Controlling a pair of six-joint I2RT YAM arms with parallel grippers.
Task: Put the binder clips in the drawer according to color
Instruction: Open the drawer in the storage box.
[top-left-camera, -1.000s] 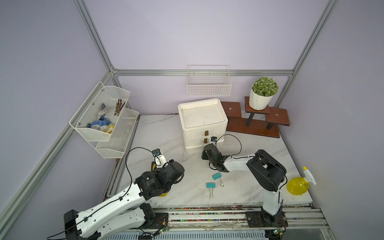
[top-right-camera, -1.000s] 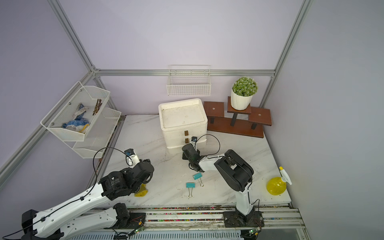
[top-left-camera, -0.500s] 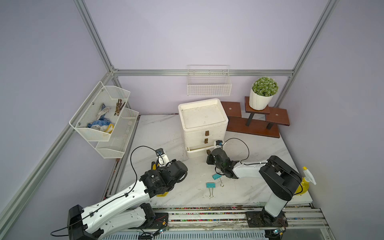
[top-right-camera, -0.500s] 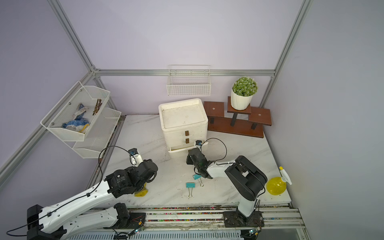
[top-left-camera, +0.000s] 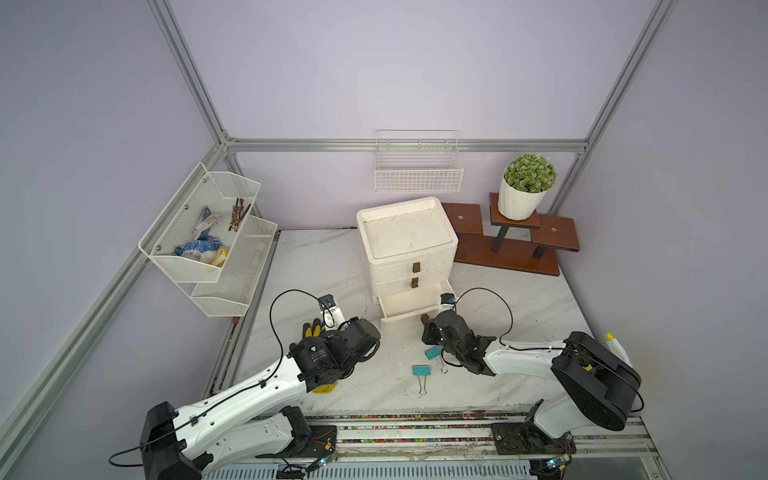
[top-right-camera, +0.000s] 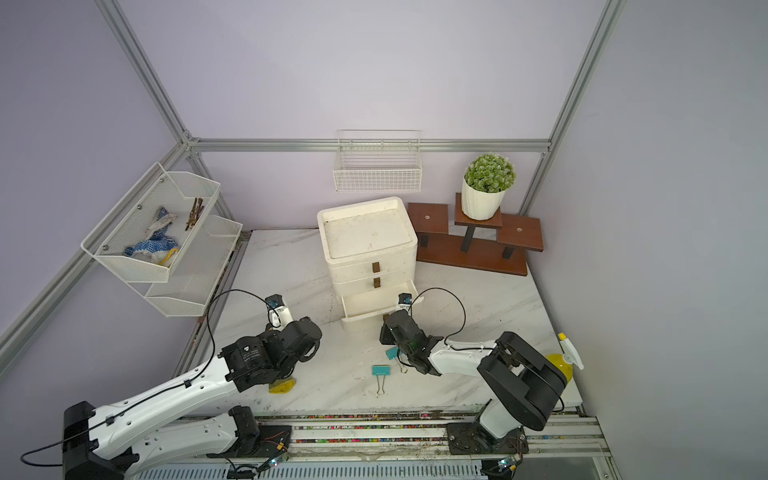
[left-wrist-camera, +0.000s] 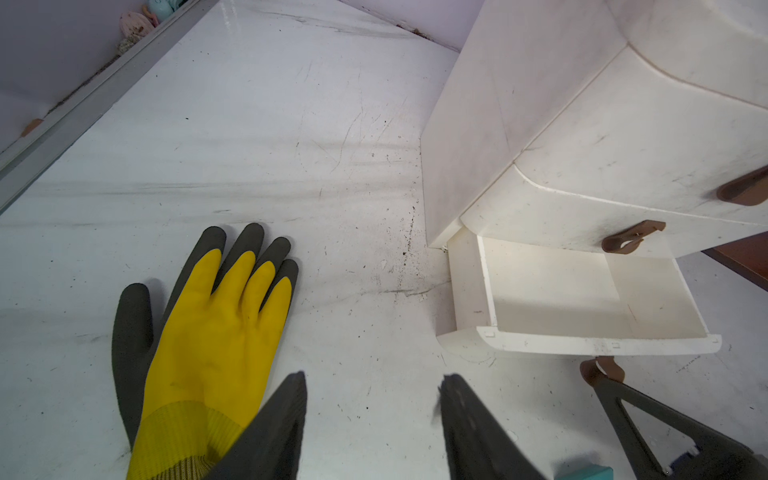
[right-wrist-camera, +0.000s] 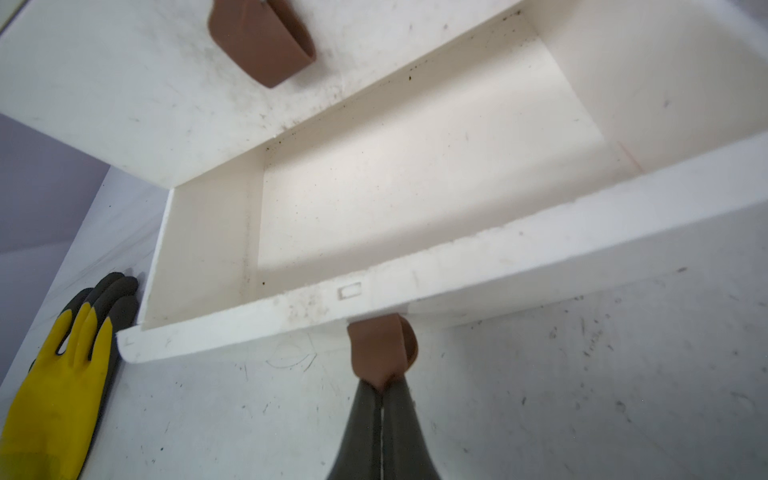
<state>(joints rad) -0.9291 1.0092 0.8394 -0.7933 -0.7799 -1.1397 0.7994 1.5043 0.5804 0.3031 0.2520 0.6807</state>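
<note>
Two teal binder clips lie on the marble table in both top views, one (top-left-camera: 432, 352) right beside my right arm and one (top-left-camera: 421, 370) nearer the front edge. The white drawer unit (top-left-camera: 405, 232) has its bottom drawer (right-wrist-camera: 457, 266) pulled out and empty. My right gripper (right-wrist-camera: 382, 384) is shut on that drawer's brown pull tab (right-wrist-camera: 380, 347). My left gripper (left-wrist-camera: 372, 378) is open over bare table, between the yellow glove (left-wrist-camera: 216, 332) and the open drawer (left-wrist-camera: 582, 345), with nothing between its fingers. A teal corner of a clip (left-wrist-camera: 590, 471) shows at the left wrist view's edge.
The two upper drawers are shut. A wooden stand with a potted plant (top-left-camera: 528, 187) sits behind and to the right of the unit. A yellow spray bottle (top-left-camera: 611, 345) stands at the table's right front. Mesh shelves (top-left-camera: 208, 241) hang on the left wall and a wire basket (top-left-camera: 417, 166) on the back wall.
My right gripper has drawn back toward the front with the pull tab, sliding the bottom drawer out. My left arm has shifted a little toward the drawer unit.
</note>
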